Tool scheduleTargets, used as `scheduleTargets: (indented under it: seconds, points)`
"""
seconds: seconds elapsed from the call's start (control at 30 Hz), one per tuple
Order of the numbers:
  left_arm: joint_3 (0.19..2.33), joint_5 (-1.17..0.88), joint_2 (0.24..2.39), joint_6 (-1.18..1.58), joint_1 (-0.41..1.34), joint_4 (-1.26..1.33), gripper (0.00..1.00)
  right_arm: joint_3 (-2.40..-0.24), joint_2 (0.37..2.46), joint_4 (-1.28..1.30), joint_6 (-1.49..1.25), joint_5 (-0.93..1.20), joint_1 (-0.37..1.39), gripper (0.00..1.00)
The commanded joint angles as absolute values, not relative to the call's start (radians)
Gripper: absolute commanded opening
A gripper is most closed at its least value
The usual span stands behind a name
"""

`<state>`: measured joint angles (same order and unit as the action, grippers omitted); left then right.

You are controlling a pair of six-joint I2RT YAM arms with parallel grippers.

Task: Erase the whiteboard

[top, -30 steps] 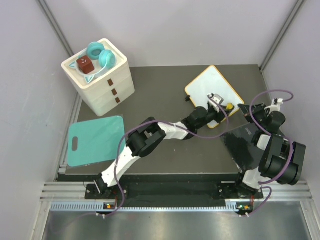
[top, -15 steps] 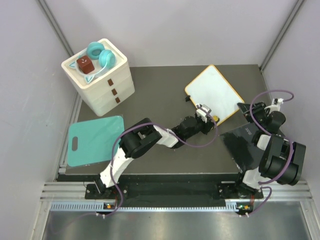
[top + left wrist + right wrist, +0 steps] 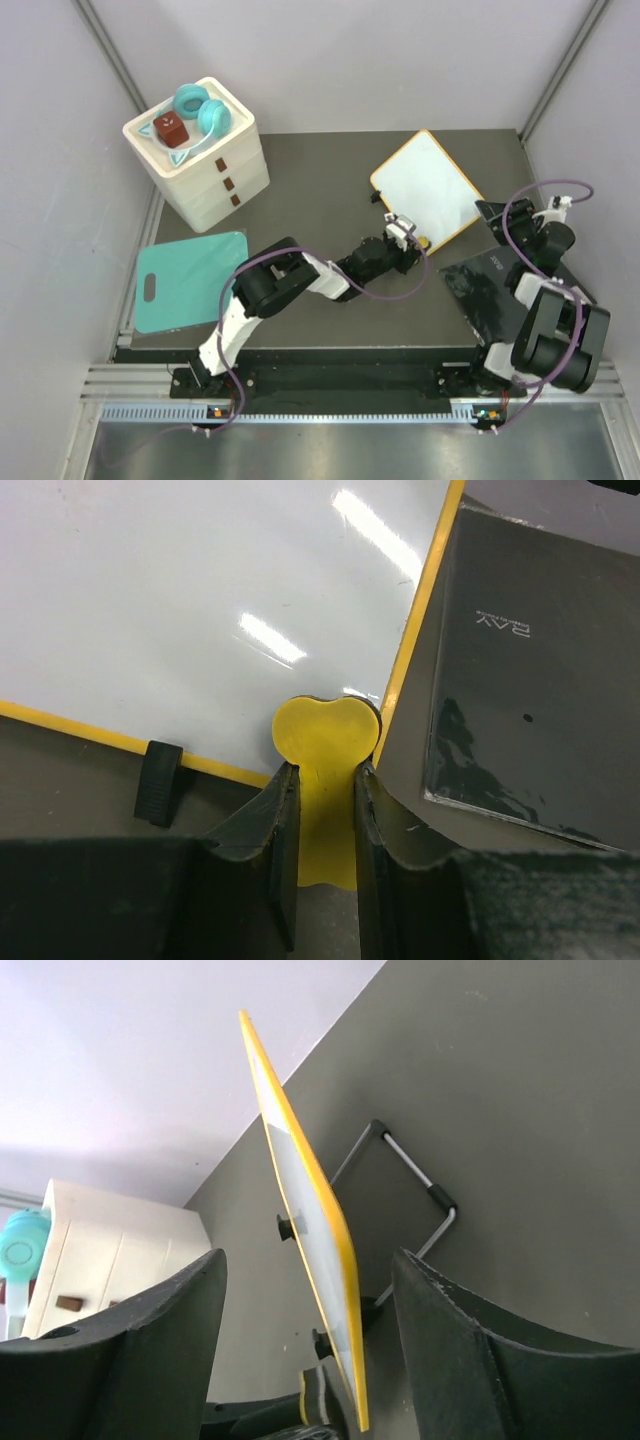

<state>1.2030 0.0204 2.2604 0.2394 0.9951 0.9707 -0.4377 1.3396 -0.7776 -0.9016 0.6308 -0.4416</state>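
Two grippers at whiteboard (image 3: 425, 185), propped tilted at far right of surface (image 3: 330, 180). Left gripper (image 3: 325, 780) clamped on yellow heart-shaped eraser (image 3: 325, 735) at board's near corner. Right gripper (image 3: 310, 1290) spread wide around board edge, nothing gripped. Risk: unbraced board shoved or tipped by eraser pressure.

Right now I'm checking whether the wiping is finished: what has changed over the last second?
The left gripper, shut on the yellow heart-shaped eraser, drew back toward the arm bases, off the face of the small white yellow-framed whiteboard to its near corner. The right gripper opened, releasing the board's right edge, which its jaws now straddle. Whiteboard and teal cutting board stayed put.
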Motion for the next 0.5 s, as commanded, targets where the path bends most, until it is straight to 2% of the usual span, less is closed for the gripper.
scheduleTargets:
  seconds: [0.0,0.1,0.2,0.3,0.33,0.47]
  points:
    - [1.131,0.058,2.091,0.212,0.993,1.132,0.00,-0.430,1.148,-0.591,-0.798,0.493,-0.446,0.68]
    - [1.051,0.121,1.908,0.233,0.965,1.106,0.00,-0.442,0.950,-0.392,-0.714,0.364,-0.446,0.76]
    - [0.988,0.172,1.763,0.259,0.924,0.978,0.00,-0.477,0.794,-0.247,-0.655,0.313,-0.446,0.79]
    - [1.011,0.234,1.656,0.330,0.864,0.619,0.00,-0.517,0.712,-0.140,-0.626,0.342,-0.446,0.79]
    - [1.038,0.242,1.637,0.350,0.847,0.425,0.00,-0.525,0.703,-0.124,-0.624,0.360,-0.446,0.79]
    - [1.054,0.291,1.568,0.385,0.798,0.157,0.00,-0.535,0.675,-0.080,-0.650,0.466,-0.431,0.79]
